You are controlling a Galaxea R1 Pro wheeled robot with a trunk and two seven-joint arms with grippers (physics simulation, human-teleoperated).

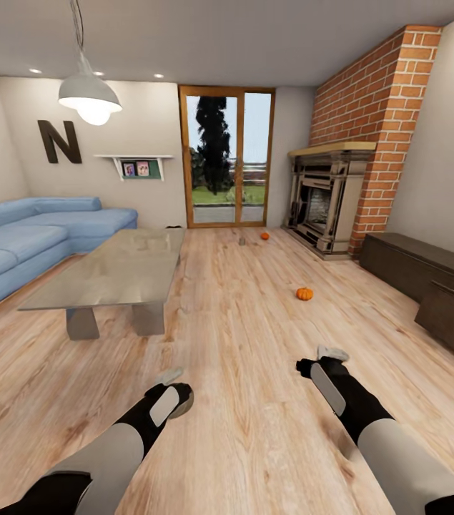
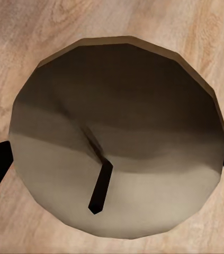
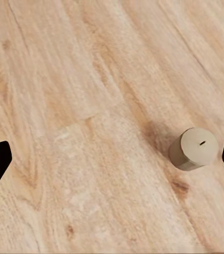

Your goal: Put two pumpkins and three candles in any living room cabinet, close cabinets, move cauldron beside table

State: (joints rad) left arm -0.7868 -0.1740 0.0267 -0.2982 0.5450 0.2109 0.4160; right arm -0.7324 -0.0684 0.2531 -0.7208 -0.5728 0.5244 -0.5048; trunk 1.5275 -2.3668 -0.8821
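Apparently left gripper (image 1: 171, 390) grips a candle (image 2: 117, 137). Right gripper (image 1: 324, 360) gapes empty above floor candle (image 3: 194, 148): centre it between fingertips before closing.

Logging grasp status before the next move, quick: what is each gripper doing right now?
Left gripper: shut on a candle, seen end-on with its wick.
Right gripper: open, holding nothing; another candle stands on the floor beneath it.
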